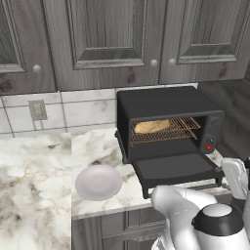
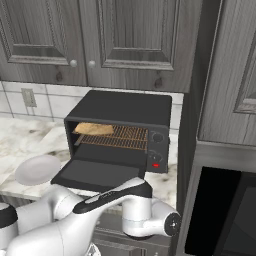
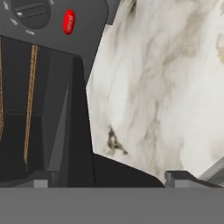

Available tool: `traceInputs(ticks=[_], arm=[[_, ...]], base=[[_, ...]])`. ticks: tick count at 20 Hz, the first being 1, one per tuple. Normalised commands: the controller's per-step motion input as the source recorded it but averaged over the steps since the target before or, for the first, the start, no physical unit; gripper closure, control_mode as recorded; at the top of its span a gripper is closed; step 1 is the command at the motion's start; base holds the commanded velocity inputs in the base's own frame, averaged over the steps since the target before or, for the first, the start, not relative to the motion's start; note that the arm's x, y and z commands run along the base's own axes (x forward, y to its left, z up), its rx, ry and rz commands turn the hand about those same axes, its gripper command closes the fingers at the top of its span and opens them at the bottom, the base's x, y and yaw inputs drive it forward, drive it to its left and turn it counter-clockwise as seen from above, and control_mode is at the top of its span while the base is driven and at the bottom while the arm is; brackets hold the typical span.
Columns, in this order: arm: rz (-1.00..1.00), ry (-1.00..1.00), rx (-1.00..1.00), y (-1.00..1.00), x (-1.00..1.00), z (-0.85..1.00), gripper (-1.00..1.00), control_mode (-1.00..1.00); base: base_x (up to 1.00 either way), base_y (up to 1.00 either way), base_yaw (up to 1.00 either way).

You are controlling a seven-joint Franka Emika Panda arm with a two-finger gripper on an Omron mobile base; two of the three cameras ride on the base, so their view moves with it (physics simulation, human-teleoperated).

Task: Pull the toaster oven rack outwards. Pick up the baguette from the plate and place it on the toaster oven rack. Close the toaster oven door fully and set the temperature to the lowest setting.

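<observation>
The black toaster oven stands on the counter. Its toaster oven door is dropped flat open. Inside, the copper toaster oven rack carries the baguette on its left part. The white plate lies bare to the oven's left. My gripper is open and holds nothing. It is low by the oven's right front corner. The control panel's knob and red button show above it, and the door's edge to its left.
Marble counter stretches left of the oven and along its right side. Grey wall cabinets hang overhead. A tall cabinet side stands just right of the oven, with a dark appliance front below it.
</observation>
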Motion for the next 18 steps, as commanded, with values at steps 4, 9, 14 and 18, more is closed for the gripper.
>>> traceInputs(ticks=[4,9,14,18], arm=[[0.00,0.00,-0.04,0.23,0.03,0.00,-1.00,-1.00],[0.00,0.00,-0.03,0.44,0.09,0.06,-1.00,-1.00],[0.00,0.00,-0.05,0.41,0.20,0.03,-1.00,-1.00],[0.00,0.00,-0.05,0.47,0.23,0.12,-1.00,-1.00]], base=[[0.00,0.00,0.00],[0.00,0.00,0.00],[0.00,0.00,0.00],[0.00,0.00,0.00]])
